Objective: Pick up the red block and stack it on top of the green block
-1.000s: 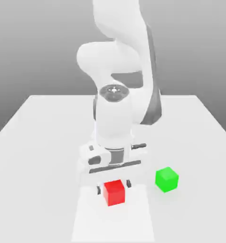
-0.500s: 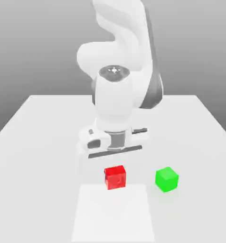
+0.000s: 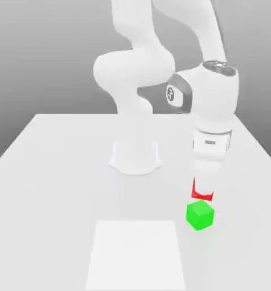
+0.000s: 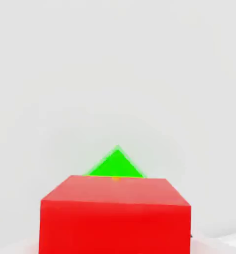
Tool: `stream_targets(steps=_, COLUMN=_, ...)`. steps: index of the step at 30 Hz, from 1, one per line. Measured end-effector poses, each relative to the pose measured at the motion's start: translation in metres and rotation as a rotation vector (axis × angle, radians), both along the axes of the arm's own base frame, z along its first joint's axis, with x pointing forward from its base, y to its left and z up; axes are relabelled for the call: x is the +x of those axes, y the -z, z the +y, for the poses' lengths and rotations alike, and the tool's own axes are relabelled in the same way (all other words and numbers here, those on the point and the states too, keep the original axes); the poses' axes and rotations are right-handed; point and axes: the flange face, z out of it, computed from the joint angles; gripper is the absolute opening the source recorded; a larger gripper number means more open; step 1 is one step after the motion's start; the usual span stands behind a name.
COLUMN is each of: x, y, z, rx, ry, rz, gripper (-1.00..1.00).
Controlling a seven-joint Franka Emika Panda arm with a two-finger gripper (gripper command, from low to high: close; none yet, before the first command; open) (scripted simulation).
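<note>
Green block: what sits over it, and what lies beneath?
In the exterior view, the red block shows just above the green block, partly covered by the end effector. The green block hides whatever is under it.

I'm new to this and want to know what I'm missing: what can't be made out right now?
- Most of the small matte red cube in the exterior view: the white claw covers it.
- Much of the small matte green cube in the hand view: the red cube blocks it.
- The red cube's underside: turned away in both views.
</note>
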Motion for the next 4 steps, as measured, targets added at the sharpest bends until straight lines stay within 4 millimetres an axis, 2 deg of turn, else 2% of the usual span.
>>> stream_targets(steps=1, x=-0.0007, y=0.0087, z=-0.0002, rx=0.0, ry=0.0, rz=0.0, gripper=-1.0)
stream_targets(steps=2, x=-0.0011, y=0.0146, z=-0.0007, rx=0.0, ry=0.0, rz=0.0, gripper=1.0)
stream_targets(steps=4, x=-0.0005, y=0.0146, z=-0.0017, rx=0.0, ry=0.003, rz=0.0, gripper=1.0)
